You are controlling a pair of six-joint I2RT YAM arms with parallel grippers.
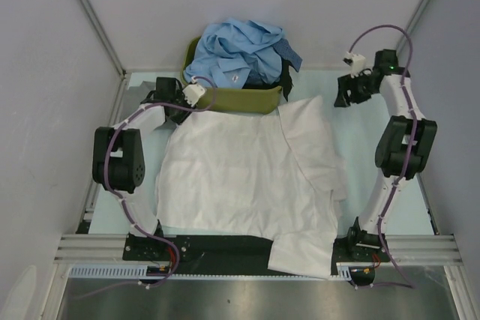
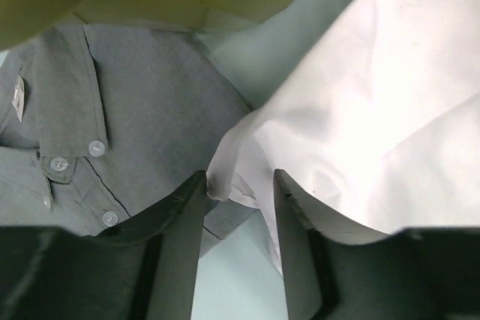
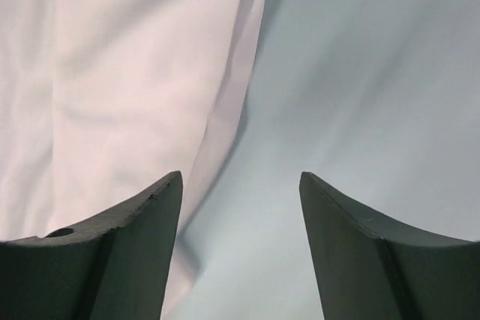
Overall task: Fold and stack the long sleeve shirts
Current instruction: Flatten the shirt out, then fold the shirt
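Note:
A white long sleeve shirt (image 1: 247, 177) lies spread across the middle of the table, one part hanging over the near edge. My left gripper (image 1: 180, 103) is at its far left corner, beside the tub. In the left wrist view the jaws of my left gripper (image 2: 240, 185) stand apart, with a corner of the white shirt (image 2: 375, 125) loose between the fingertips and a grey shirt (image 2: 112, 125) lying to the left. My right gripper (image 1: 346, 94) hovers off the shirt's far right side. The right wrist view shows my right gripper (image 3: 240, 176) open over bare table, with the white shirt (image 3: 127, 73) to its left.
An olive-green tub (image 1: 240, 99) stands at the back, heaped with light blue shirts (image 1: 240, 50) and a dark one (image 1: 289, 58). Grey walls and metal rails enclose the table on three sides. The arm bases sit on the near edge.

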